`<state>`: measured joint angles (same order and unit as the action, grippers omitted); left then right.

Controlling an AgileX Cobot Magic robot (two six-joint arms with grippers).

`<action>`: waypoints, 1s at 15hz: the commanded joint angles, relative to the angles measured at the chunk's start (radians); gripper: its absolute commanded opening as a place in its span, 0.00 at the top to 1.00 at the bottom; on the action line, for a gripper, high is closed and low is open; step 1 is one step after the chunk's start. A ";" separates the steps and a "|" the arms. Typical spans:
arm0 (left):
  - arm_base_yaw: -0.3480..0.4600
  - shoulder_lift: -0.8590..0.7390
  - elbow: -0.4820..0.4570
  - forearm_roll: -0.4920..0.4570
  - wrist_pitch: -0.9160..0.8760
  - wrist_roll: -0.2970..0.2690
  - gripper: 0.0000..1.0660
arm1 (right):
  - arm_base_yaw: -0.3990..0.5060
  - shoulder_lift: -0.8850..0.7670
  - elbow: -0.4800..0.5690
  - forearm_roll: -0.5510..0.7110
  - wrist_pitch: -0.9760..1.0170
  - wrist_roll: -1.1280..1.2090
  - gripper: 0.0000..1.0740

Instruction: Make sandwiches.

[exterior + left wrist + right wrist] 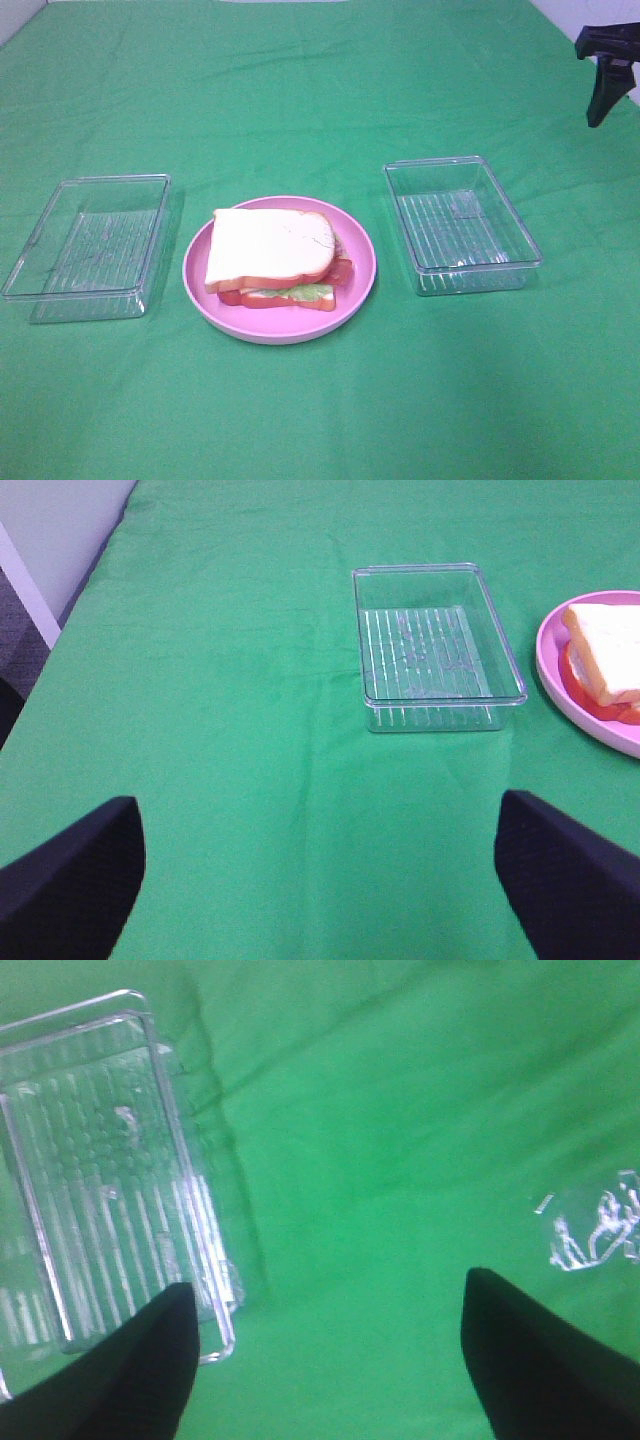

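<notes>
Sandwich (272, 255) sits stacked on pink plate (355, 290); both pincers gape wide, holding nothing

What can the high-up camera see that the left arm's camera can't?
Only the high camera shows the right tray, the whole sandwich with its lettuce, and the right gripper in the far corner. Only the left wrist camera shows the left gripper, open and empty. Both show the left tray, the pink plate and the green cloth.
</notes>
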<state>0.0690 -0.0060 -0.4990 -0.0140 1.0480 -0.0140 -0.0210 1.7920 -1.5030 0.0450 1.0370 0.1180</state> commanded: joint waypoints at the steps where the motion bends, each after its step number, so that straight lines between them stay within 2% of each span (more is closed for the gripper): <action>1: -0.002 -0.021 0.001 -0.003 -0.005 -0.004 0.17 | -0.020 -0.003 -0.006 -0.059 0.061 -0.049 0.34; 4: -0.002 -0.021 0.001 -0.003 -0.005 -0.004 0.17 | -0.032 -0.013 -0.003 -0.053 0.140 -0.071 0.34; 7: -0.002 -0.021 0.001 -0.003 -0.005 -0.004 0.17 | -0.032 -0.125 0.099 -0.057 0.154 -0.070 0.34; 8: -0.002 -0.021 0.001 -0.003 -0.005 -0.004 0.17 | -0.032 -0.191 0.165 -0.057 0.159 -0.069 0.34; 9: -0.002 -0.021 0.001 -0.003 -0.005 -0.004 0.17 | -0.032 -0.351 0.316 -0.057 0.159 -0.070 0.34; 10: -0.002 -0.021 0.001 -0.003 -0.005 -0.004 0.17 | -0.032 -0.402 0.356 -0.057 0.154 -0.070 0.34; 13: -0.002 -0.021 0.001 -0.003 -0.005 -0.004 0.17 | -0.032 -0.714 0.566 -0.053 0.078 -0.108 0.34; 14: -0.002 -0.021 0.001 -0.003 -0.005 -0.004 0.17 | -0.032 -0.759 0.601 -0.053 0.065 -0.118 0.34; 15: -0.002 -0.021 0.001 -0.003 -0.005 -0.004 0.17 | -0.032 -0.960 0.706 -0.053 0.052 -0.126 0.34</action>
<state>0.0690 -0.0060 -0.4990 -0.0140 1.0480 -0.0140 -0.0490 0.8450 -0.8060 -0.0050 1.0950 0.0110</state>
